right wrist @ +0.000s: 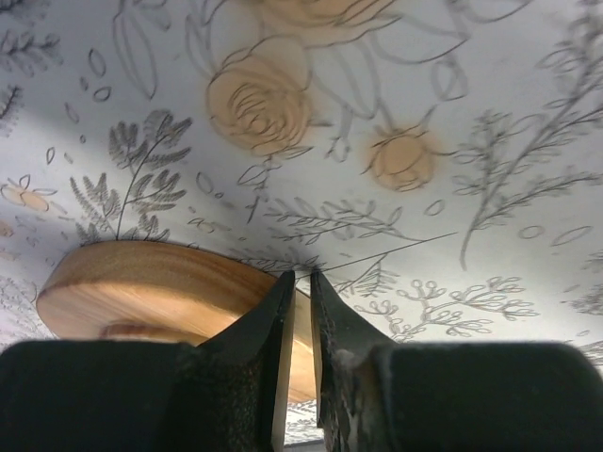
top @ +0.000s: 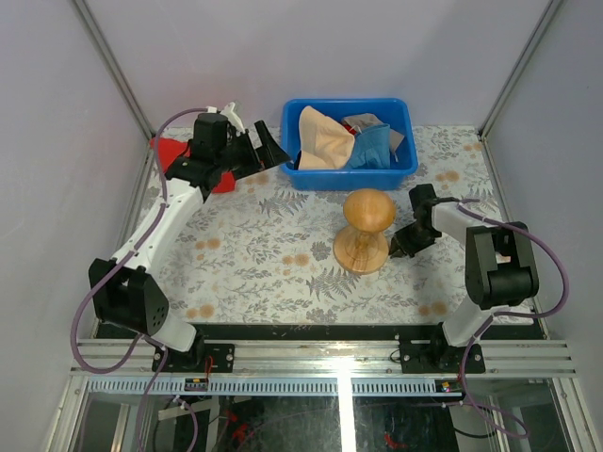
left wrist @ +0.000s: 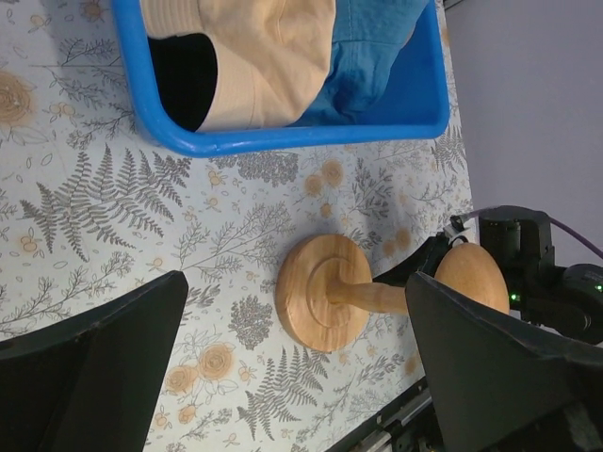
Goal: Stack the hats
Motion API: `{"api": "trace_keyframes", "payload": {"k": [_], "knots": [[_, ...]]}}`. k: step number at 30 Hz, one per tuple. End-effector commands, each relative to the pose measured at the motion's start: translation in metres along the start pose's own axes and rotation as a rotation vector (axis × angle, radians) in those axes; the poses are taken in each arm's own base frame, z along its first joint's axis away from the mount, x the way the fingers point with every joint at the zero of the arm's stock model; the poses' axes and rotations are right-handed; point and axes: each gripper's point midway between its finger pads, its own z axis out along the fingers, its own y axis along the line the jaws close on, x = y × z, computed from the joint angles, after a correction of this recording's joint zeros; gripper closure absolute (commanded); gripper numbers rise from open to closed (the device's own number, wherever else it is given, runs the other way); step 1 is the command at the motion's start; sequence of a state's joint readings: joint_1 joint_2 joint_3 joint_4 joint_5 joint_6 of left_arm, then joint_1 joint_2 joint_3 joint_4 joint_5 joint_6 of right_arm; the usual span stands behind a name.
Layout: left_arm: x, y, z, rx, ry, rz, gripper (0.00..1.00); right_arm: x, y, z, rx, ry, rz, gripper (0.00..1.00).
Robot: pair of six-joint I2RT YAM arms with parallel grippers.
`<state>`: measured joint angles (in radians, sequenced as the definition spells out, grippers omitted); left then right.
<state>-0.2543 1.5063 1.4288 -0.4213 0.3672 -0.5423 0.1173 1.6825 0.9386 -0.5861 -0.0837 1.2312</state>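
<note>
Just ahead of the right gripper (right wrist: 300,279), a little to its left, sits the base of the wooden stand (right wrist: 160,292). The fingers are pinched almost together, with only a sliver of gap and nothing between them, and their tips are low over the patterned table (right wrist: 452,113). A careless forward or sideways move from there could, I judge, knock the stand and shift or tip it, spoiling what is probably the spot for the stack. Close in front of the left gripper (top: 264,151), whose fingers are spread wide and empty, lies the blue bin (top: 349,177). Inside it the peach hat (top: 320,139) is crumpled against the blue hat (top: 372,146), with a grey-khaki hat (top: 363,122) behind them. The likely trouble here is a grab that catches two overlapping hats at once, or closes on the bin's rim and drags the whole bin. Soft fabric may also come up folded or slip free. Beneath the left arm lies red fabric (top: 170,151); whether it has a brim cannot be told, and the arm could snag it.
</note>
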Motion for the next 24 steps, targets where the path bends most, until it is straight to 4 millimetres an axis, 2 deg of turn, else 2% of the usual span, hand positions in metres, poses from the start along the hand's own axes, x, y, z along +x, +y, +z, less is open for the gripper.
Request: {"api": "trace_keyframes", "payload": {"k": [1,4,6,8,10,14,18,19,22,24], "knots": [[-0.018,-0.009,0.001,0.024,-0.025,0.006,0.0,0.009,0.014,-0.001,-0.029,0.027,-0.009,0.82],[-0.02,-0.007,0.006,0.02,-0.022,-0.001,0.0,0.008,0.016,-0.006,-0.032,0.023,-0.035,0.82],[-0.021,-0.006,0.008,0.016,-0.019,-0.007,0.0,0.0,0.018,-0.015,-0.024,-0.021,-0.062,0.81],[-0.021,-0.006,0.007,0.012,-0.015,-0.013,0.0,-0.014,0.023,-0.025,-0.027,-0.087,-0.099,0.79],[-0.021,-0.006,0.004,0.001,-0.021,-0.016,0.0,-0.032,0.035,-0.049,-0.058,-0.172,-0.128,0.76],[-0.022,-0.007,-0.015,-0.026,-0.052,0.001,0.0,-0.071,0.072,-0.097,-0.128,-0.335,-0.196,0.67],[-0.029,-0.018,-0.047,-0.004,-0.148,0.037,0.0,-0.101,0.121,-0.152,-0.262,-0.481,-0.301,0.51],[-0.029,-0.018,-0.053,0.001,-0.169,0.042,0.0,-0.108,0.133,-0.156,-0.275,-0.505,-0.344,0.45],[-0.033,-0.023,-0.065,0.008,-0.198,0.062,0.0,-0.12,0.177,-0.185,-0.366,-0.568,-0.442,0.3],[-0.033,-0.023,-0.068,-0.002,-0.185,0.062,0.0,-0.127,0.203,-0.19,-0.395,-0.574,-0.503,0.27]]}}
